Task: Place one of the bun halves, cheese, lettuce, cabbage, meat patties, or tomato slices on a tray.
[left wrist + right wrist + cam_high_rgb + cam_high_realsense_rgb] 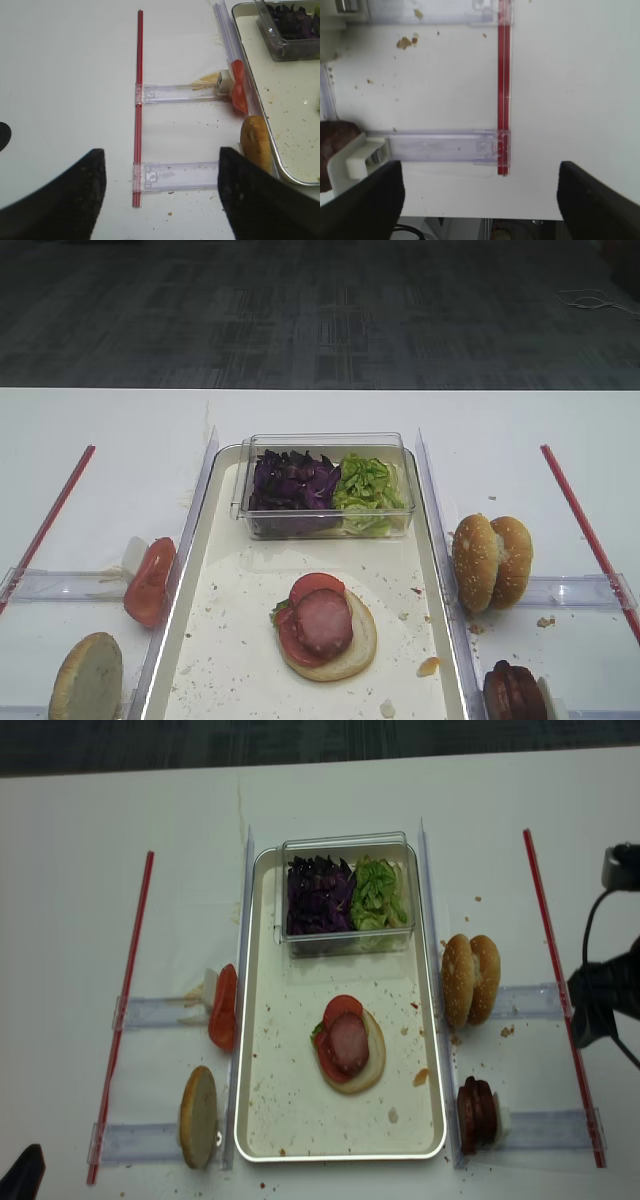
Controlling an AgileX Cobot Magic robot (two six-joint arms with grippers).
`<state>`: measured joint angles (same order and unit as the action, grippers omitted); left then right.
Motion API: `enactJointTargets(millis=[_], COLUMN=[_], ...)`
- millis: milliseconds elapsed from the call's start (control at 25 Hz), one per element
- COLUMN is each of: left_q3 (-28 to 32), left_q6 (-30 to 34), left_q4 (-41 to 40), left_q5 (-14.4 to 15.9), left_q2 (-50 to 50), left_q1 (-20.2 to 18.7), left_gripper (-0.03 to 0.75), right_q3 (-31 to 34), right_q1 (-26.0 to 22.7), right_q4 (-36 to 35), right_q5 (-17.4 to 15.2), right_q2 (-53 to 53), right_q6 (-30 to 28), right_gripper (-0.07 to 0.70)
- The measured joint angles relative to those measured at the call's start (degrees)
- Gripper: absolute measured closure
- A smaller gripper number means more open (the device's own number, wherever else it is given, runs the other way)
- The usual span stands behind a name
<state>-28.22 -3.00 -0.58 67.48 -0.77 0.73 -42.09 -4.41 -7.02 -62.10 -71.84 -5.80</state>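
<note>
On the cream tray [200,580] lies a bun half [352,652] topped with tomato slices [316,586] and a meat patty [324,623]. A clear box on the tray holds cabbage [293,483] and lettuce [365,485]. Left of the tray stand tomato slices [150,580] and a bun half [88,677]; to its right stand two bun halves [492,560] and meat patties [513,692]. My right gripper [480,200] is open over bare table by the right red strip [504,90]. My left gripper [162,195] is open and empty left of the upright bun half [255,145]. Cheese is out of view.
Clear plastic rails [150,1012] and red strips [125,1010] flank the tray on both sides. A white holder block [355,165] sits beside the patties [332,150]. Crumbs dot the tray and table. The table's front edge runs just below my right fingers [370,200].
</note>
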Motion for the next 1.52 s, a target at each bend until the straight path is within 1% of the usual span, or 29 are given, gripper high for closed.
enactJointTargets(millis=[160, 240, 360, 480, 800, 1080, 1520], left_q3=[0.00, 0.00, 0.00, 0.00, 0.00, 0.00, 0.00], left_q6=[0.00, 0.00, 0.00, 0.00, 0.00, 0.00, 0.00], left_q4=[0.00, 0.00, 0.00, 0.00, 0.00, 0.00, 0.00], left_q5=[0.00, 0.00, 0.11, 0.11, 0.11, 0.11, 0.11], left_q2=[0.00, 0.00, 0.00, 0.00, 0.00, 0.00, 0.00], left_q1=[0.00, 0.00, 0.00, 0.00, 0.00, 0.00, 0.00], left_gripper=[0.242, 0.242, 0.242, 0.242, 0.242, 0.242, 0.242], right_q3=[6.63, 9.59, 12.56, 12.87, 14.15, 14.20, 14.20], right_q1=[0.00, 0.00, 0.00, 0.00, 0.00, 0.00, 0.00], right_q4=[0.11, 0.19, 0.60, 0.96, 1.61, 1.71, 1.71], right_q5=[2.32, 4.25, 4.87, 4.87, 0.37, -0.34, -1.36], right_q2=[8.33, 12.46, 18.36, 22.72, 33.50, 43.73, 63.69], right_q6=[-0.34, -0.48, -0.61, -0.61, -0.40, -0.20, 0.39], right_gripper=[-0.015, -0.015, -0.013, -0.013, -0.013, -0.013, -0.013])
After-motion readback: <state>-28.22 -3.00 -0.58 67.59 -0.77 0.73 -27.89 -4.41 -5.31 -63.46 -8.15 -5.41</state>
